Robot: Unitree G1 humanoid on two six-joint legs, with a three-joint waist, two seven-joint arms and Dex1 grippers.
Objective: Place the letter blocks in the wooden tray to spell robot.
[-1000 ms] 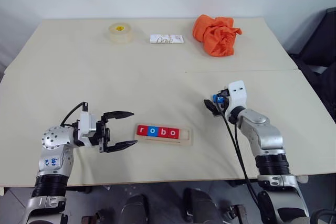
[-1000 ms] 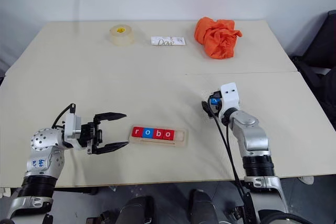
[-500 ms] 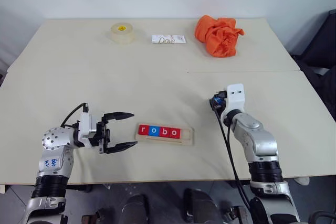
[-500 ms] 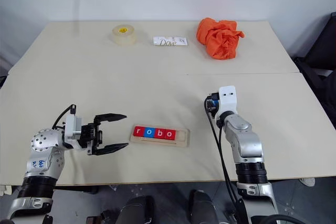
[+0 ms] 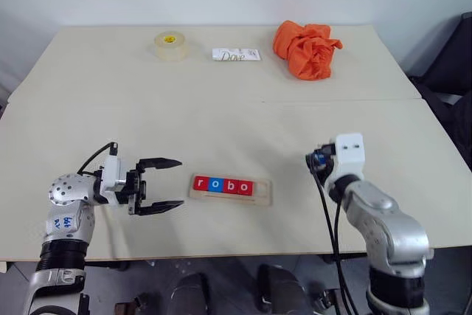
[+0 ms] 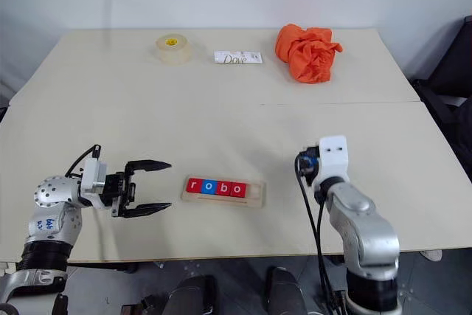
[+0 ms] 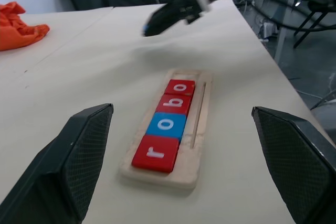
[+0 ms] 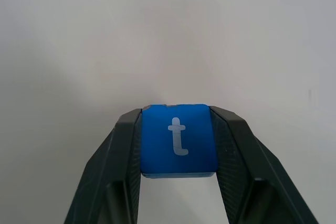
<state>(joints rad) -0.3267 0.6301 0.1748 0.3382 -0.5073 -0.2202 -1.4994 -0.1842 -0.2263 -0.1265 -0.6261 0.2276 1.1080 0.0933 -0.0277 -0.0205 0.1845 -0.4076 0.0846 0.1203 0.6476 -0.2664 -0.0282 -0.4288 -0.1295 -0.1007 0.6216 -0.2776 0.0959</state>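
The wooden tray point(image 5: 230, 189) lies near the table's front edge. In it sit four letter blocks in a row: red r point(image 7: 156, 153), blue o point(image 7: 166, 125), red b point(image 7: 174, 102) and red o point(image 7: 180, 86). The tray's right end is bare. My right gripper point(image 5: 316, 160) hovers to the right of the tray, shut on a blue t block point(image 8: 178, 140) that sits upright between its fingers. My left gripper point(image 5: 166, 184) is open just left of the tray, pointing at its r end, with nothing between its fingers.
At the back of the table are a roll of tape point(image 5: 169, 44), a white Dove bar point(image 5: 235, 54) and a crumpled orange cloth point(image 5: 304, 49). A seam point(image 5: 339, 99) crosses the table between the front and back halves.
My right arm has drawn back toward the table's front edge, carrying the blue block. The left gripper and the tray are where they were.
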